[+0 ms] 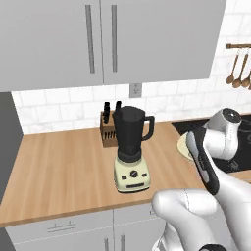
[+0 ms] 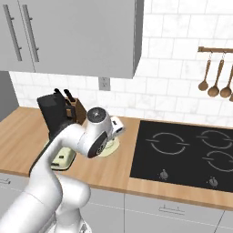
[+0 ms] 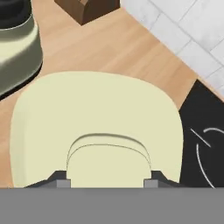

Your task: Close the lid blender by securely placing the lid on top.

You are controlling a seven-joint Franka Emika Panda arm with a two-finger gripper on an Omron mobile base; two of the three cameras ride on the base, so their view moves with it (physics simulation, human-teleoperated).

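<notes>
1. Wooden counter (image 1: 63, 166) under grey wall cabinets fills the left base view; the blender (image 1: 131, 149) stands on it in front of a brown knife block (image 1: 108, 128), its dark jar open at the top with nothing covering the mouth. To its right, a sliver of the cream lid (image 1: 182, 146) is held above the counter beside the black cooktop (image 1: 193, 126), mostly hidden behind the white arm, which bends down over it

2. From the right base view, the arm's wrist hangs low over the lid (image 2: 108, 148), which is held above the wood between the blender (image 2: 57, 129) and the cooktop (image 2: 182, 152). The gripper itself is hidden behind the wrist here

3. Seen from the hand view, the lid (image 3: 96, 127) lies directly below, close, with its raised centre knob sitting between the two dark finger tips of the gripper (image 3: 107, 179). The fingers stand apart on either side of the knob, holding it. The blender base (image 3: 19, 48) shows at upper left

4. Judged from this, the task is at an early stage: the lid is grasped and lifted off the counter, so carrying it to the jar and seating it remain
</notes>
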